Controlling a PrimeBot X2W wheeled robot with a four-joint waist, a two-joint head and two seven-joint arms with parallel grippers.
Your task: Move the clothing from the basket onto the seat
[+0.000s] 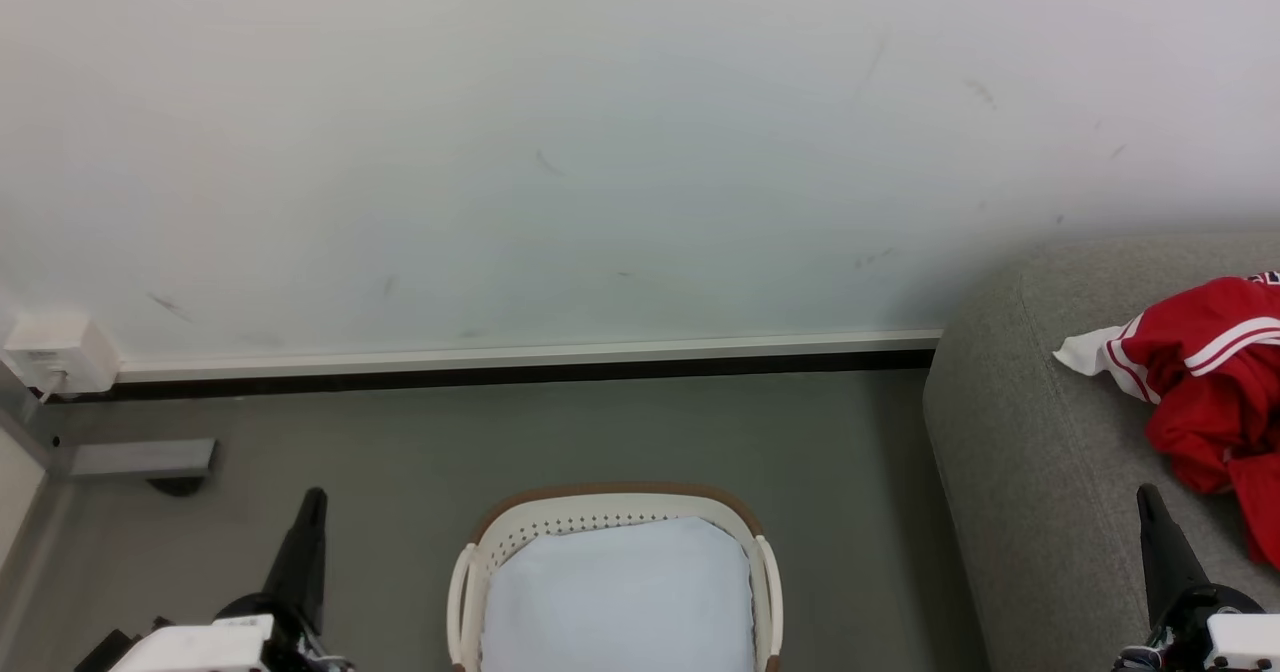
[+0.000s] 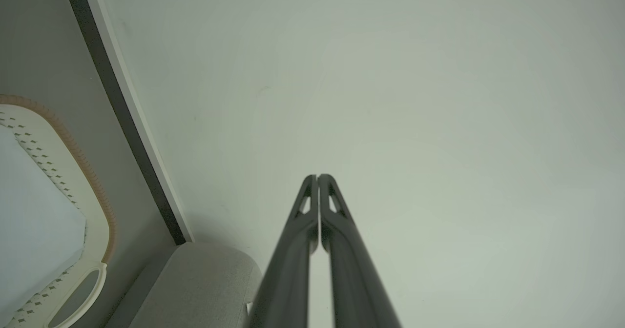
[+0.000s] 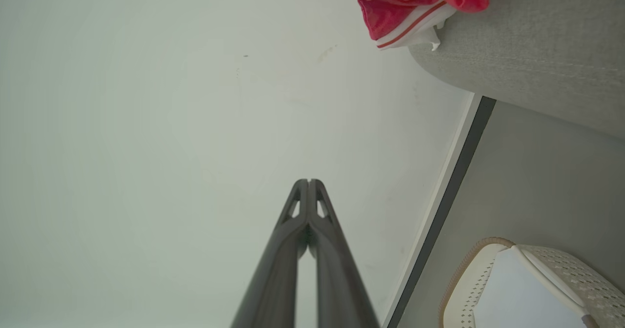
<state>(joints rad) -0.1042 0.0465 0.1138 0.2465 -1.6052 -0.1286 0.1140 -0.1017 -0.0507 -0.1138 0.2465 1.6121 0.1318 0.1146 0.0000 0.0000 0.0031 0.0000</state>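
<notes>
Clothing [image 1: 1215, 392] on the sofa [image 1: 1020, 472] looks soft, light and limp, best pinched at a bunched fold; left gripper [image 2: 318, 177] and right gripper [image 3: 308, 181] have jaws together, empty.

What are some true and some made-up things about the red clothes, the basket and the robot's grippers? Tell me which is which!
1. The red clothes lie on the sofa. True.
2. The basket is full of red clothes. False: the part in view holds a pale liner and no clothes.
3. The left gripper is shut. True.
4. The right gripper holds a red shirt. False: it is shut on nothing and points at the wall.
5. The basket stands on the sofa. False: it stands on the floor beside the sofa.
</notes>
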